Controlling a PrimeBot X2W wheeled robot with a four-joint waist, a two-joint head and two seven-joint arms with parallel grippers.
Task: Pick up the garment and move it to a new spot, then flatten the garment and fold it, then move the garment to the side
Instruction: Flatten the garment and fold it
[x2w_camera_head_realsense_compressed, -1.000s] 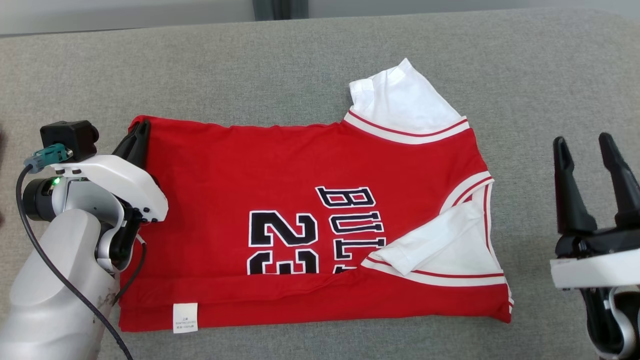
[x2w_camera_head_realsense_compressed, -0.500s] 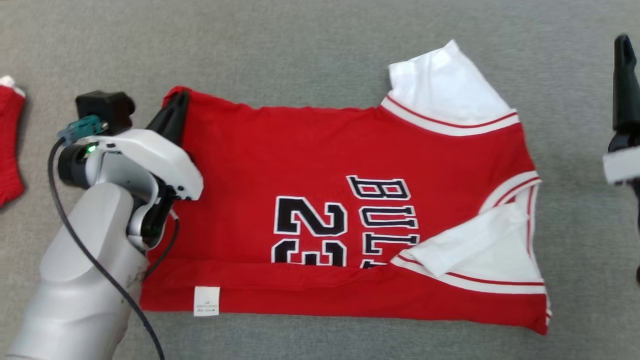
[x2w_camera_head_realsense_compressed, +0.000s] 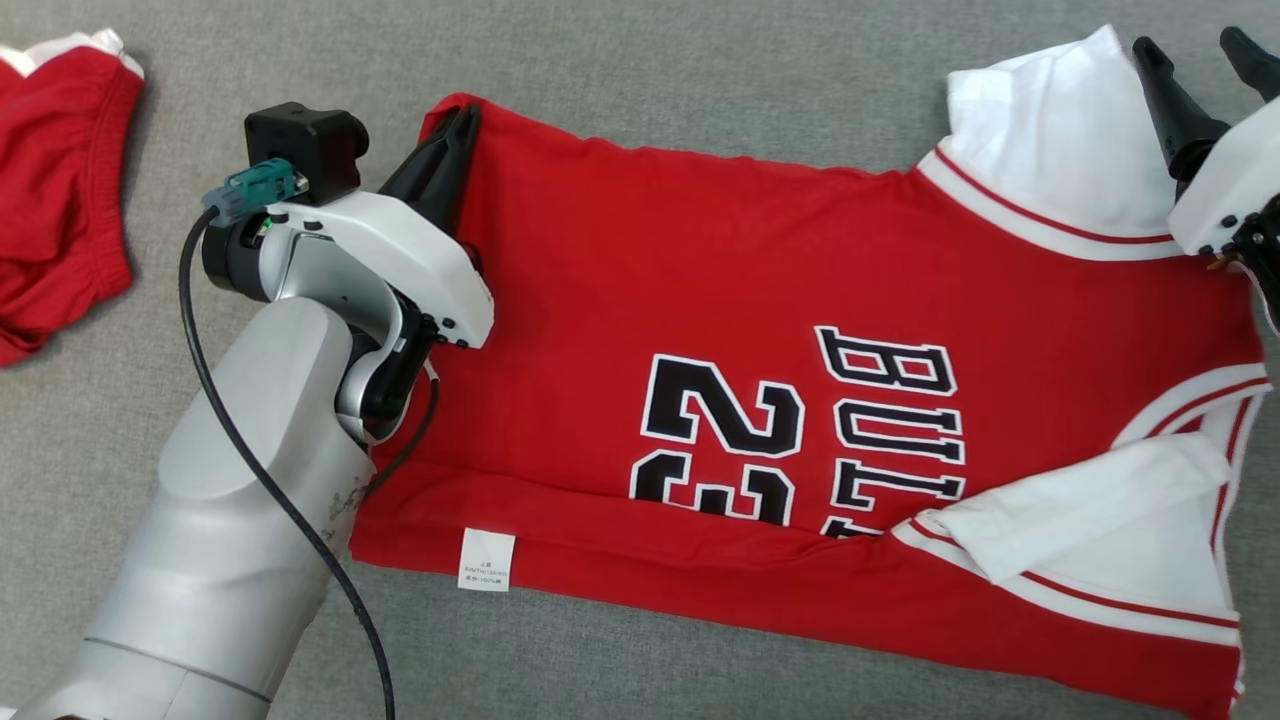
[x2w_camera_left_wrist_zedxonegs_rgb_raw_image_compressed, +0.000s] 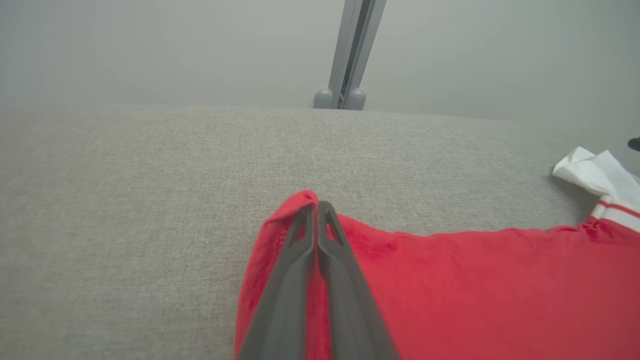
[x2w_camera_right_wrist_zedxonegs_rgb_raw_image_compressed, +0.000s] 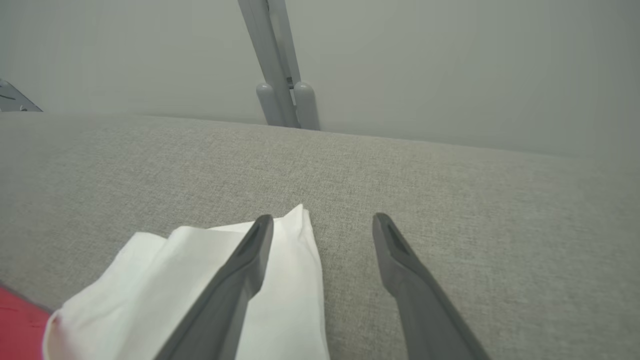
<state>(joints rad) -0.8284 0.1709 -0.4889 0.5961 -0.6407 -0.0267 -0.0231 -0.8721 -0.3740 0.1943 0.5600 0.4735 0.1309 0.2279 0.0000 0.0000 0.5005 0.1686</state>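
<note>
The red jersey (x2w_camera_head_realsense_compressed: 700, 280) lies on the grey desk (x2w_camera_head_realsense_compressed: 700, 70), its far left corner pinched by the shut fingers of the left gripper (x2w_camera_head_realsense_compressed: 464, 118), but the right gripper (x2w_camera_head_realsense_compressed: 1190, 42), fingers wide open and empty, might catch only the edge of the white sleeve (x2w_camera_head_realsense_compressed: 1050, 130) and slip off.

Left gripper (x2w_camera_left_wrist_zedxonegs_rgb_raw_image_compressed: 316, 204) closed on a corner of the red garment (x2w_camera_left_wrist_zedxonegs_rgb_raw_image_compressed: 475, 280).
Fingers lay pressed together, a sliver of red cloth between them, and the corner humped up at the tips. The garment spread off to the gripper's right, ending far right in a white sleeve (x2w_camera_left_wrist_zedxonegs_rgb_raw_image_compressed: 595, 172) with striped trim. Grey fabric surface (x2w_camera_left_wrist_zedxonegs_rgb_raw_image_compressed: 125, 200) lay left of and beyond the tips, with a grey post (x2w_camera_left_wrist_zedxonegs_rgb_raw_image_compressed: 352, 50) straight ahead.
</note>
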